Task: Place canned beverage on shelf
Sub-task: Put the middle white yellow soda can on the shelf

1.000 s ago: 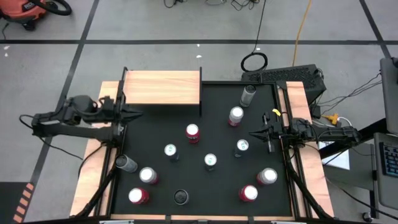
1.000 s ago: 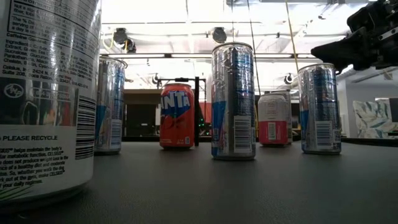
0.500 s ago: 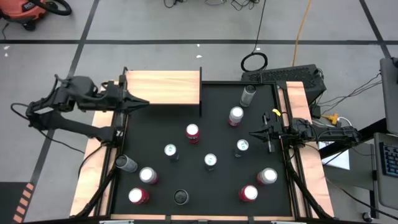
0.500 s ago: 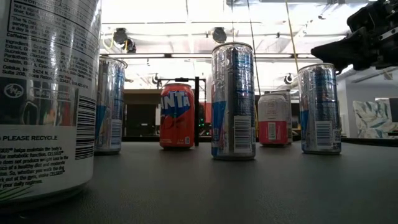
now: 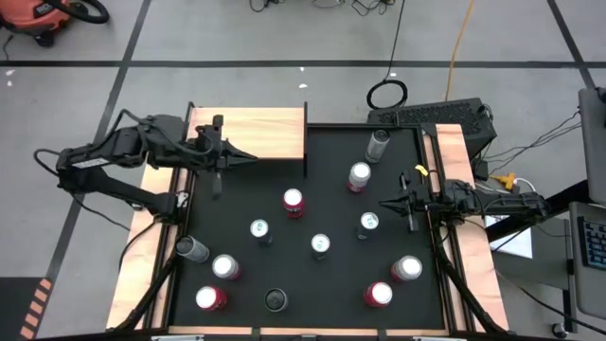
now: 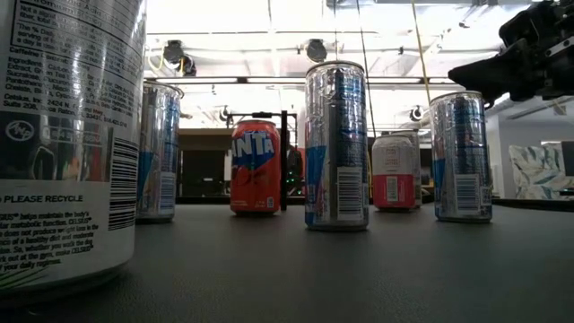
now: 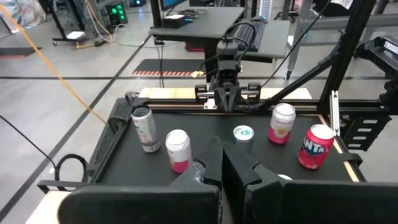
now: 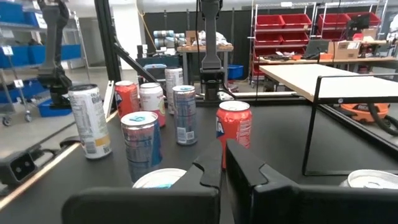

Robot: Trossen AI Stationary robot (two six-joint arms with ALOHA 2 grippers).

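So from above, the left gripper [image 5: 248, 156] is hanging over the front edge of the shelf [image 5: 248, 133], fingers pinched together with nothing between them. The shelf is that pale wood board on thin black supports at the far left corner of the black mat [image 5: 312, 284]. Nothing sits on it (just bare wood grain).

The right gripper [image 5: 384, 202] is parked at the right side of the mat, also clenched and empty, tips aimed toward the middle, just beside a silver can with a teal top [image 5: 368, 223].

Cans are all over the mat. A red-topped can [image 5: 293, 201] stands nearest the shelf, a bit in front of it. Two more silver ones [image 5: 259, 229] and [image 5: 321, 245] are around the centre. Two cans sit by the far right: a tall grey one [image 5: 378, 145] and a pink-and-white one [image 5: 359, 176]. The near side has a cluster at the left, including a red can [image 5: 209, 299], and another red can [image 5: 379, 294] at the right.

From table height, an orange soda can [image 6: 256, 167] shows behind a tall silver can [image 6: 336, 144].
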